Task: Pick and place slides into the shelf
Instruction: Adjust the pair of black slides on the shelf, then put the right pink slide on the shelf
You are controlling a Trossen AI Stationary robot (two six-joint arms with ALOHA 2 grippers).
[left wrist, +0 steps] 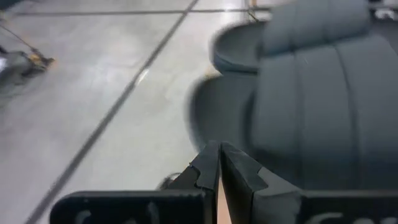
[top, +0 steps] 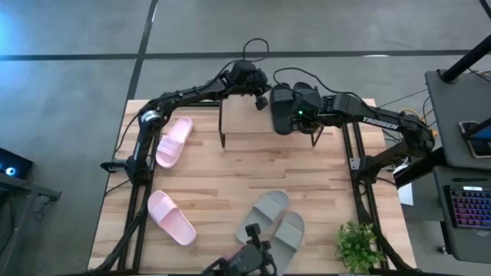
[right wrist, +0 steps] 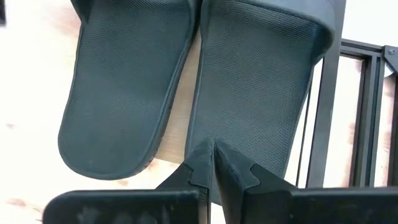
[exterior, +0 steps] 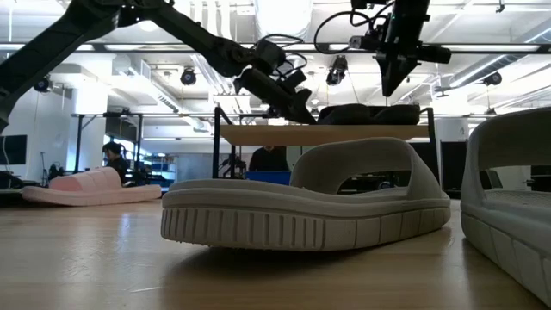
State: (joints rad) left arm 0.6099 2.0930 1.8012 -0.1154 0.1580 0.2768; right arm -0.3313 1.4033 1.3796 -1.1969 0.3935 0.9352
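Observation:
Two black slides (top: 293,107) lie side by side, soles down, on the top board of the shelf (top: 245,138) at the table's far edge. My left gripper (exterior: 303,112) is shut and slants down at the left slide's (left wrist: 311,93) outer side. My right gripper (exterior: 390,90) is shut and points down a little above the slides, over the heel of the right slide (right wrist: 255,93). Two pale pink slides (top: 175,142) (top: 171,217) lie on the table's left. Two grey-green slides (top: 263,215) (top: 285,234) lie near its front edge. My left gripper's shut fingertips (left wrist: 211,158) stand right beside the left black slide's outer edge (left wrist: 205,118), coming level-to-slanting from the table's left. Whether they touch it, I cannot tell.
A small green plant (top: 357,245) stands at the table's near right corner. A dark camera mount (top: 245,261) sits at the near edge by the grey-green slides. The shelf's left half (top: 242,126) is bare board. A desk with a keyboard (top: 468,207) stands off the table's right.

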